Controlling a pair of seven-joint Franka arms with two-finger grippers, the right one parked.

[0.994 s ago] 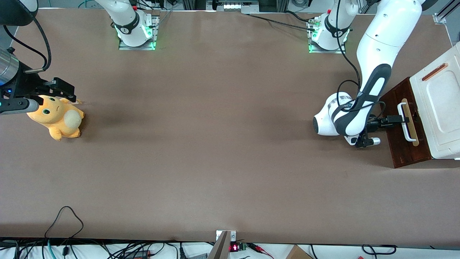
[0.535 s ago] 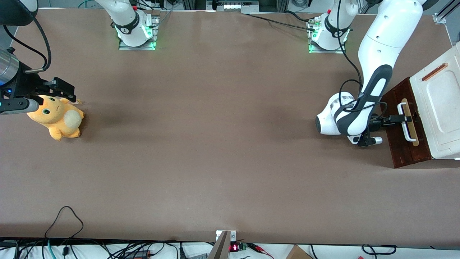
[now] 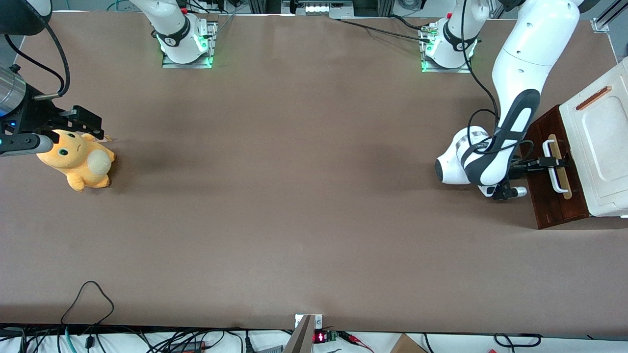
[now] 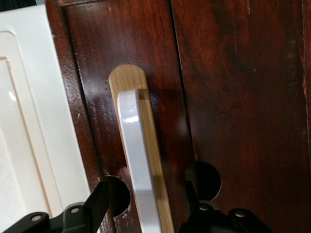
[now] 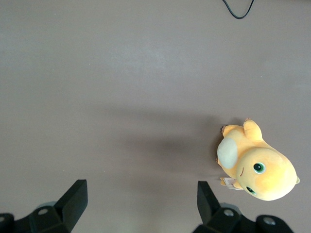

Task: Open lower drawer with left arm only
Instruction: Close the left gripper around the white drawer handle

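At the working arm's end of the table [image 3: 294, 206], pointing to the lower drawer [image 3: 548, 198]: facing the open tabletop, sitting under the edge of a white cabinet top [image 3: 601, 142], showing only its dark front. Looking closely from the wrist camera, seeing the drawer [image 4: 233, 97] as dark reddish-brown wood with a glossy, streaked grain and a straight seam running along the panel. Noting a tan wood strip [image 4: 127, 77] with a rounded end lying flat on that front, and a white loop handle [image 4: 138, 160] standing off the strip, smooth and shiny, catching a small glint of light. Seeing the same white handle [image 3: 556, 169] and tan strip [image 3: 565, 189] from the front camera, running along the drawer face.

Reaching down from its base, bending the left arm [image 3: 520, 63] low over the table just in front of the drawer, trailing a black cable. Holding the gripper [image 3: 559, 162] level at the handle, its black fingers [image 4: 104, 194] spread wide, one on each side of the white loop, not pinching it, with dark wood showing in the gaps. Bracketing the handle with the gripper [image 4: 148, 191] close to the drawer front.

Toward the parked arm's end, lying on the table well apart from all this, an orange plush toy [image 3: 78, 162].
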